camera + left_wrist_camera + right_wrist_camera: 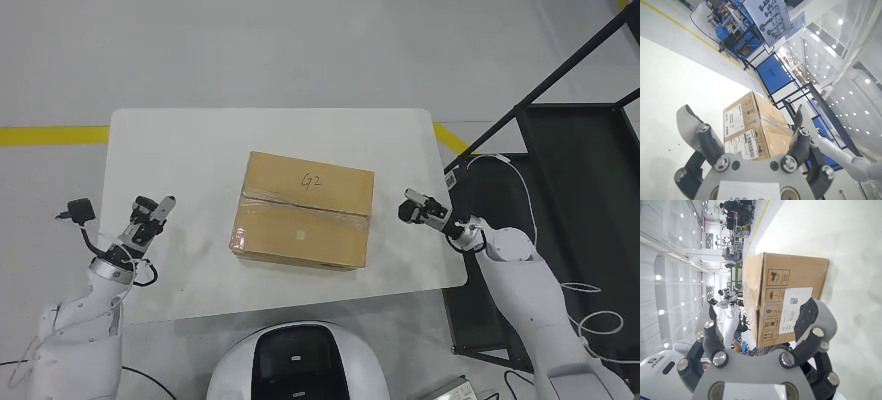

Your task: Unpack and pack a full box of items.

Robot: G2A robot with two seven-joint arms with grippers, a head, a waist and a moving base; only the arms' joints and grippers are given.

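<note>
Box (pixel 305 210), taped shut with contents hidden, sits on the table (pixel 180 150) between the spread-jawed left gripper (pixel 155 207) and right gripper (pixel 406 205), both clear of it; wrist views add its 3 end labels (pixel 732 121).

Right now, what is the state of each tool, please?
Left tool: open, holding nothing.
Right tool: open, holding nothing.

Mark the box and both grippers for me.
box (pixel 305 208), top view, middle of its taped top.
left gripper (pixel 153 205), top view, midway between its open jaws.
right gripper (pixel 404 206), top view, midway between its open jaws.
</note>
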